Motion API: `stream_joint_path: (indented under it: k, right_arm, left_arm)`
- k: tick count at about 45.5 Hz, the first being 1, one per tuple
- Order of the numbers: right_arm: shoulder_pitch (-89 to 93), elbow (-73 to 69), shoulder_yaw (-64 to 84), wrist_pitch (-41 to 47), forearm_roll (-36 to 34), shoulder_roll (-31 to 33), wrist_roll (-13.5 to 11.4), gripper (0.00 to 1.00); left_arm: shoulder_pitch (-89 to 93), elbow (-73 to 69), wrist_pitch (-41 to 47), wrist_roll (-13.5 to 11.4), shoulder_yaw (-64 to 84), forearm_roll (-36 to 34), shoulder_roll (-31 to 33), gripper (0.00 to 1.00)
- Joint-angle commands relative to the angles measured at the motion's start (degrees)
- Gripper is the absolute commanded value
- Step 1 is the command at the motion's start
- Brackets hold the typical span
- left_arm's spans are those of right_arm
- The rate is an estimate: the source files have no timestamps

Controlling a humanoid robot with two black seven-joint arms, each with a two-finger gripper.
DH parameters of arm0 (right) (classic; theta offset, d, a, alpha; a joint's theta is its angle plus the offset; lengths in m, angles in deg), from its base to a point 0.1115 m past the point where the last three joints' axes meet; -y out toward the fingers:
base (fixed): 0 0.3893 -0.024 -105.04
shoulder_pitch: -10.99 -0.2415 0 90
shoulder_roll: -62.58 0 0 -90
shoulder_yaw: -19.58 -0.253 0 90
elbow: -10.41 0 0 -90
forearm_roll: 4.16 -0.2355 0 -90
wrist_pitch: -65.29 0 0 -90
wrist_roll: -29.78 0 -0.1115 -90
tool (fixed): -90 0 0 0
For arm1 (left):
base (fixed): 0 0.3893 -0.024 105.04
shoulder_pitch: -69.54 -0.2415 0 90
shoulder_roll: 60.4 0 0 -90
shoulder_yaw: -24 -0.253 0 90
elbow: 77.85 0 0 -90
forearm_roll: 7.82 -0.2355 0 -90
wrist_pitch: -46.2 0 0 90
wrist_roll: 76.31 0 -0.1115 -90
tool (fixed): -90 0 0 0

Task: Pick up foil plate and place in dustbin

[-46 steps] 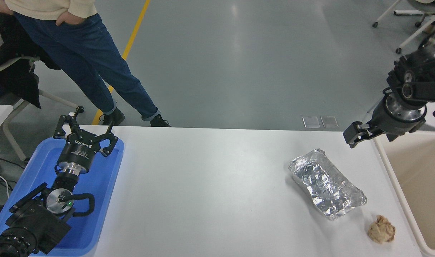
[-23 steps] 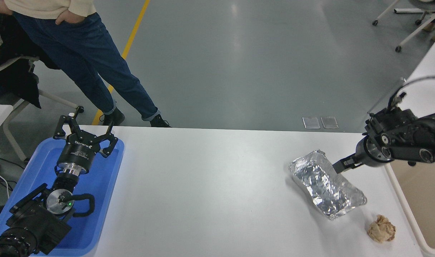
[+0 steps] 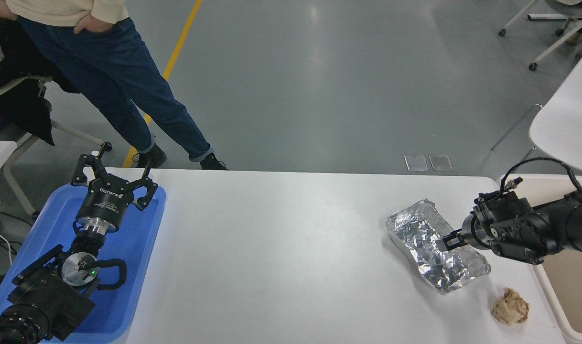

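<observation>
The foil plate (image 3: pixel 432 246) lies on the white table (image 3: pixel 281 248) at the right, crinkled and silver, with its long side running toward the lower right. My right gripper (image 3: pixel 447 242) comes in low from the right edge and sits at the plate's right rim, touching or just over it; I cannot see how its jaws stand. The dustbin (image 3: pixel 555 300), beige with a thick rim, stands at the table's right edge, partly behind my right arm. My left gripper (image 3: pixel 114 166) is parked open over the blue tray (image 3: pixel 143 248) at the lower left.
A crumpled tan paper ball (image 3: pixel 511 306) lies in front of the plate near the bin. A person in jeans (image 3: pixel 128 91) stands past the far left of the table. A round white table (image 3: pixel 568 119) is at the right, beyond the bin.
My right arm has dropped almost straight down to the foil plate's right rim. The plate, the paper ball and the left arm have not moved.
</observation>
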State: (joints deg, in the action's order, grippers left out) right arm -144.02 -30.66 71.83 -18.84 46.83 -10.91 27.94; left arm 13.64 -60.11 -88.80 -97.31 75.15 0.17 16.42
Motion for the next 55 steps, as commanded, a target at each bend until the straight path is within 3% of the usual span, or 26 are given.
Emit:
stream_joint_path:
  k: [1, 8, 17, 22, 40, 55]
  right_arm:
    - [4.27, 4.86, -0.22, -1.29, 0.17, -2.01, 0.00, 0.90]
    - [4.80, 5.57, -0.40, -2.97, -0.45, -1.93, -0.09, 0.76]
    - [4.19, 3.81, -0.40, -2.26, -1.24, -1.22, -0.09, 0.18]
    - [3.92, 1.97, -0.40, -2.09, -2.47, -0.78, -0.09, 0.00]
    - [-1.69, -10.42, -0.05, -1.91, -8.71, 4.57, -0.09, 0.00]
    - [-15.14, -28.88, 4.26, 3.09, -9.15, 11.78, 0.08, 0.00]
  left_arm:
    - [0.00, -0.08, 0.00, -0.01, 0.00, 0.01, 0.00, 1.00]
    - [0.00, 0.01, 0.00, -0.01, 0.00, 0.01, 0.00, 1.00]
    - [0.00, 0.01, 0.00, -0.01, 0.00, 0.01, 0.00, 1.00]
    - [0.00, 0.01, 0.00, -0.01, 0.00, 0.01, 0.00, 1.00]
    - [0.09, 0.01, 0.00, -0.01, 0.00, 0.01, 0.00, 1.00]
    - [0.09, 0.01, 0.00, 0.08, 0.00, 0.01, 0.00, 1.00]
